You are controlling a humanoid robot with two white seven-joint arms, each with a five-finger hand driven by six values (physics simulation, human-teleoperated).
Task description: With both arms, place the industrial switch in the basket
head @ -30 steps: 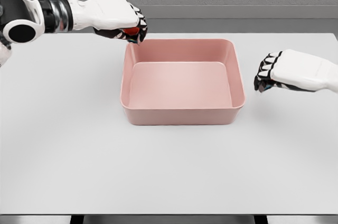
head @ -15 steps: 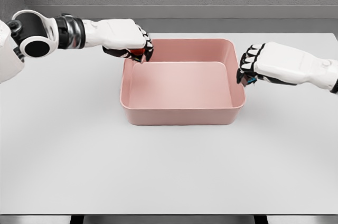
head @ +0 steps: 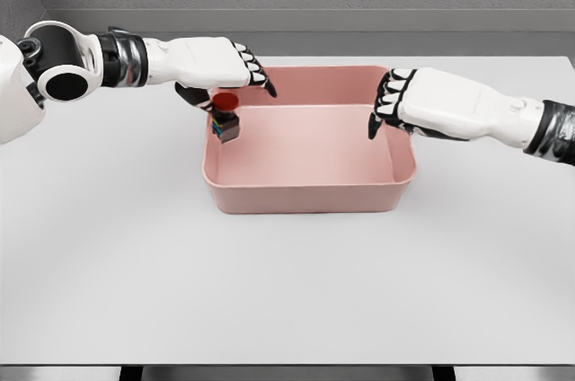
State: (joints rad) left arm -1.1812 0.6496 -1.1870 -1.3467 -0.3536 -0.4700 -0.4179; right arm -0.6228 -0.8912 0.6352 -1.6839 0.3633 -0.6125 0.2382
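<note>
No readable text, label or number shows on anything here

Right arm (head: 539, 125) cut off at picture's edge.

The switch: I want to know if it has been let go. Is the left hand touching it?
Cannot tell. In the head view the left hand has its fingers spread, with the switch just under it at the basket wall; no clear gap or contact shows.

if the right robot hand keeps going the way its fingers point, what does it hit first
The right robot hand points down and left over the basket's right wall, so its fingertips would probably meet the basket's floor or inner wall first. Depth is unclear; the switch lies well off that line.
</note>
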